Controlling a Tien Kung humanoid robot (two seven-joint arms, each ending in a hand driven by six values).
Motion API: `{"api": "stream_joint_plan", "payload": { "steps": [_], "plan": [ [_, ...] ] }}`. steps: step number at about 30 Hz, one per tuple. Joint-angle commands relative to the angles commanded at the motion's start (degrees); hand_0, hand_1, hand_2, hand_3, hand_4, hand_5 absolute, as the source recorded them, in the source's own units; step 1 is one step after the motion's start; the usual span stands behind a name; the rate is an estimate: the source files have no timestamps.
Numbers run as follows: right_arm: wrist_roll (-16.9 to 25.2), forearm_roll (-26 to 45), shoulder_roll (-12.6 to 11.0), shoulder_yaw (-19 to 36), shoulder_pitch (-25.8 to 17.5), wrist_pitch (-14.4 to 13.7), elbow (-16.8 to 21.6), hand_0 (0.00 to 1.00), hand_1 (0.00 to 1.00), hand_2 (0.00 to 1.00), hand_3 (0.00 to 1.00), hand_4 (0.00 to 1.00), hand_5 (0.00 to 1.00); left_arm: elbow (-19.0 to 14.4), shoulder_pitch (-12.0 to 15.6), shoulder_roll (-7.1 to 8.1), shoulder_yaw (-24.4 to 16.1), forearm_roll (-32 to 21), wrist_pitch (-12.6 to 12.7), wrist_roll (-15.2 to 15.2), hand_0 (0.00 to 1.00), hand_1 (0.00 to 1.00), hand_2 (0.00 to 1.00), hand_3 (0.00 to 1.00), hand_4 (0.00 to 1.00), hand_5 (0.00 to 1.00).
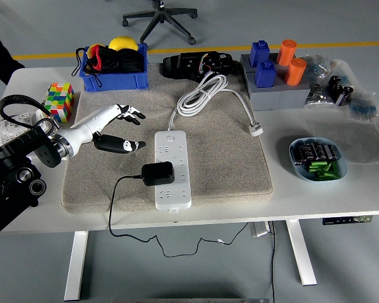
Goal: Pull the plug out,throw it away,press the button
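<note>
Nothing of the task looks done from the head view: the black plug adapter (pixel 158 173) is seated in the white power strip (pixel 173 169), at the strip's left side about midway along it, with its thin black cord trailing left of the strip and over the table's near edge. Pulling, discarding and pressing the strip's button all remain, I judge. Left of the strip and slightly farther back, the left hand (pixel 117 129) hovers over the beige mat (pixel 227 158), fingers spread and relaxed, grasping nothing, well short of the adapter. The adapter is a squat, matte black block. Right of the strip's far end lies its coiled white cable (pixel 205 95)
</note>
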Motion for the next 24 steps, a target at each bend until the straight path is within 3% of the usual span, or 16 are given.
{"api": "stream_joint_plan", "payload": {
  "steps": [15,22,23,24],
  "plan": [
    [0.0,0.56,-0.15,-1.82,-0.8,0.02,0.0,0.745,0.656,0.642,0.612,0.651,0.467,-0.69,1.17,-1.52,5.27,-1.93,1.52,-1.13,0.826,0.811,0.749,0.793,0.963,0.309],
    [0.1,0.39,0.13,-0.69,-0.73,0.02,0.0,0.745,0.655,0.642,0.612,0.651,0.467,0.19,0.37,-3.21,7.78,-0.15,3.35,-1.83,0.824,0.799,0.737,0.785,0.96,0.285],
    [0.16,0.42,0.19,-0.61,-0.71,0.02,0.0,0.745,0.656,0.642,0.612,0.651,0.467,0.38,0.32,-3.4,8.03,0.07,3.48,-1.86,0.824,0.787,0.712,0.778,0.944,0.177],
    [0.25,0.46,0.27,-0.53,-0.68,0.02,0.0,0.745,0.656,0.642,0.612,0.651,0.467,0.65,0.25,-3.67,8.39,0.35,3.69,-1.9,0.824,0.787,0.712,0.778,0.944,0.177]
  ]
}}
